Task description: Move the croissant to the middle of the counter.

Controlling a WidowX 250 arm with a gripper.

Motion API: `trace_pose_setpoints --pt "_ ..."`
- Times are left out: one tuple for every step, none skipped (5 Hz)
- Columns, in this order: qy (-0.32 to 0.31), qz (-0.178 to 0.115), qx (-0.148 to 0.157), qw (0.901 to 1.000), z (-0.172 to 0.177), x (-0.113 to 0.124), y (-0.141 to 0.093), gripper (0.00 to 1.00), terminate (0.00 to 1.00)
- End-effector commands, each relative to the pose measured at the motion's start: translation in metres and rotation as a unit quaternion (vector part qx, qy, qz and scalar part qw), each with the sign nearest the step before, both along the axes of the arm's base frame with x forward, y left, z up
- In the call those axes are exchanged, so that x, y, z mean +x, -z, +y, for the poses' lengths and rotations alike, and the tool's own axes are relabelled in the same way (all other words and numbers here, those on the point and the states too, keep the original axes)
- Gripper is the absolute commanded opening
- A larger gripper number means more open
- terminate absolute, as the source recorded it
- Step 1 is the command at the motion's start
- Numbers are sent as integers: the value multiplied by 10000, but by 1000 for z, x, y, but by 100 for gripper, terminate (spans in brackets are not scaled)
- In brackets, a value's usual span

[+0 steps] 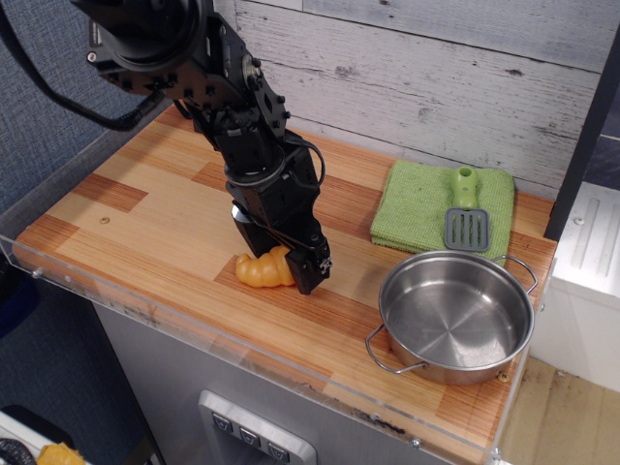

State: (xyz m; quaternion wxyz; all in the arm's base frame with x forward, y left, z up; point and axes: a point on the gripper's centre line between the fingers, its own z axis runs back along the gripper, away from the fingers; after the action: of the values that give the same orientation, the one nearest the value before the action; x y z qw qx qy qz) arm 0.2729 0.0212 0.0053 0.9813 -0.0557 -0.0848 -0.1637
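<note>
The small glossy orange-yellow croissant [262, 271] lies on the wooden plank counter [145, 218], near its middle and a little toward the front edge. My black gripper [287, 267] comes down from the upper left and is shut on the croissant's right end; its fingers [307, 274] reach the counter surface. The left part of the croissant sticks out from the gripper. The arm hides the counter behind it.
A steel pot [455, 317] stands at the front right. A green cloth [421, 203] lies behind it with a green-handled grey spatula [466, 218] on top. A clear acrylic rim [116, 295] edges the counter. A grey plank wall stands behind.
</note>
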Motion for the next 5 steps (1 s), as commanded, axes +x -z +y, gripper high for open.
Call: trace_pose_setpoints --pt "-673 124 -469 9966 24 6 -33 100 0" --pt "-1010 -349 -559 9927 29 11 -83 100 0" --pt "-1213 -684 -729 9876 24 10 -124 100 0" --pt "-1221 -917 -796 9850 18 10 -154 100 0" --pt "-1244 -1196 -999 9799 16 9 -173 100 0"
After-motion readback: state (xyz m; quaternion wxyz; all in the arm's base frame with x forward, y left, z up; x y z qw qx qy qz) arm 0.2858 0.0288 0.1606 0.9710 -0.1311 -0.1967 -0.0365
